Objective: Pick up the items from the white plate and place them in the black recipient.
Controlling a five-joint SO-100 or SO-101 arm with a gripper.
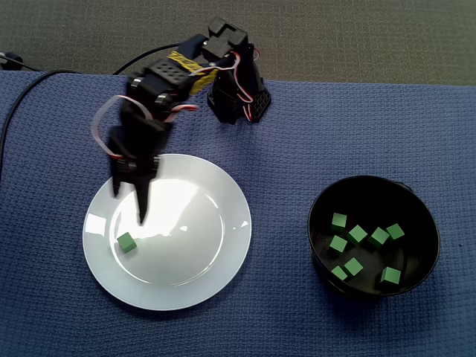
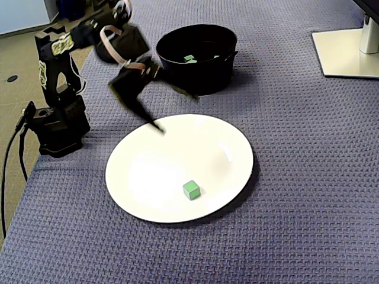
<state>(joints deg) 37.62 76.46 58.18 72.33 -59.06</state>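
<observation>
One small green cube (image 1: 126, 242) (image 2: 190, 190) lies on the white plate (image 1: 201, 275) (image 2: 148, 201), toward its left side in the top-down fixed view. My gripper (image 1: 128, 204) (image 2: 176, 113) hangs over the plate's upper left part in that view, a short way above the cube and apart from it. Its jaws are spread and point down with nothing between them. It is motion-blurred in the side fixed view. The black bowl (image 1: 416, 201) (image 2: 201, 77) holds several green cubes (image 1: 358, 233).
A blue woven cloth (image 1: 357, 126) covers the table. The arm's base (image 1: 234, 97) (image 2: 56, 118) stands behind the plate. A cable (image 1: 22, 97) runs along the left. A white monitor foot (image 2: 346, 50) sits at the far right of the side fixed view.
</observation>
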